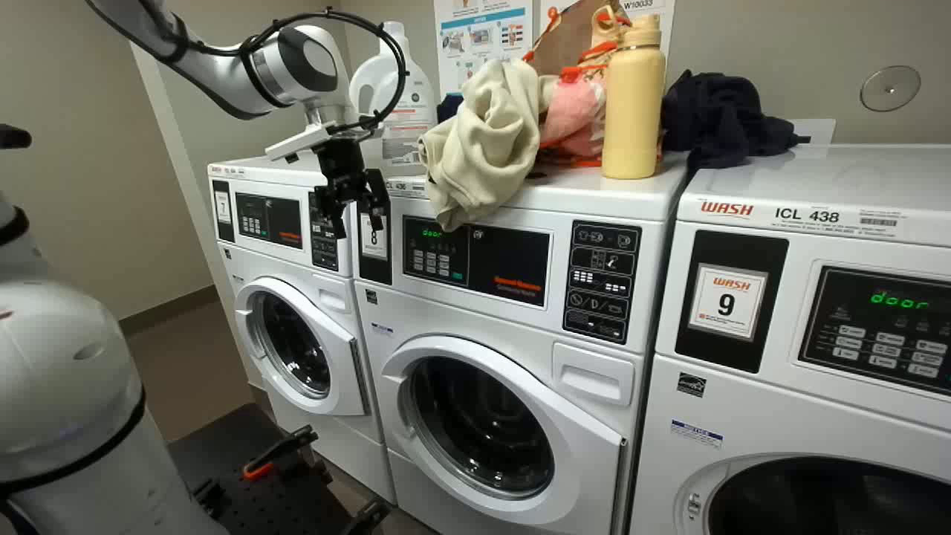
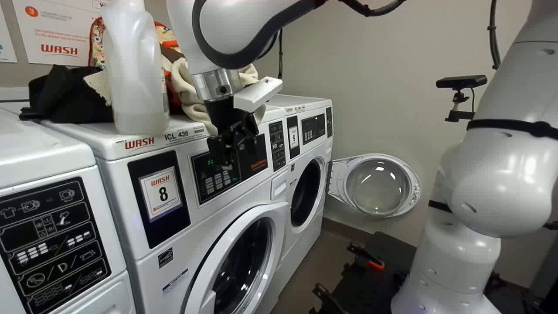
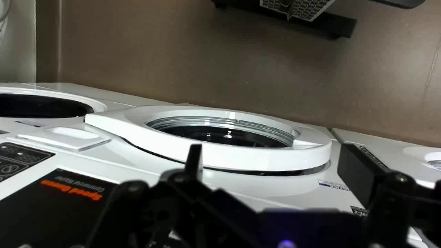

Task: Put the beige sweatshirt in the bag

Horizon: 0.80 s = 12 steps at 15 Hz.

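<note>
Beige sweatshirt (image 1: 490,145) in a heap atop the washer (image 1: 513,325), near but clear of the wide-apart fingers (image 1: 378,198)

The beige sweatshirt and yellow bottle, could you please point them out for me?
Beige sweatshirt (image 1: 484,152): in an exterior view, on its bunched front.
Yellow bottle (image 1: 633,111): in an exterior view, on its body.
</note>
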Each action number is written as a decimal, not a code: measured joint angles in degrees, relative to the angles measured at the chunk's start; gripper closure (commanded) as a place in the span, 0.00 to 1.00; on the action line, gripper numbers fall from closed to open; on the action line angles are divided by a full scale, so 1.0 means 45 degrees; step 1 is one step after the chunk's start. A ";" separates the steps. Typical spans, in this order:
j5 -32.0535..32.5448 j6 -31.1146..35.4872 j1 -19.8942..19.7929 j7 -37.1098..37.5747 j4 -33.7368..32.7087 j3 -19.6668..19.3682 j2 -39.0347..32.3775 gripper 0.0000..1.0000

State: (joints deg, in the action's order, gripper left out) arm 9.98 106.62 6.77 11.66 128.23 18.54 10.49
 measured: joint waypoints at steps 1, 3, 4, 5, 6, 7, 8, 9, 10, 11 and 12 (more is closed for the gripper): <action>0.0000 0.0000 0.0001 0.0000 0.0000 0.0000 0.0000 0.00; 0.0000 0.0000 0.0137 0.0004 0.0000 -0.0150 -0.0008 0.00; 0.0000 0.0000 0.0164 0.0030 -0.0002 -0.0242 -0.0001 0.00; 0.0058 0.0000 0.0168 0.0240 -0.0008 -0.0356 0.0038 0.00; 0.0209 0.0000 0.0155 0.0566 -0.0032 -0.0501 0.0121 0.00; 0.0438 0.0000 0.0129 0.0967 -0.0070 -0.0666 0.0259 0.00; 0.0679 0.0001 0.0084 0.1357 -0.0134 -0.0830 0.0443 0.00; 0.0914 0.0001 0.0033 0.1724 -0.0256 -0.0984 0.0643 0.00; 0.1188 0.0001 -0.0039 0.2056 -0.0420 -0.1111 0.0859 0.00; 0.1443 0.0001 -0.0143 0.2351 -0.0639 -0.1194 0.1065 0.00; 0.1704 0.0001 -0.0250 0.2630 -0.0902 -0.1257 0.1264 0.00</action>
State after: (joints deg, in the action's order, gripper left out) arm 17.64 106.63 5.65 23.50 124.17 12.89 16.18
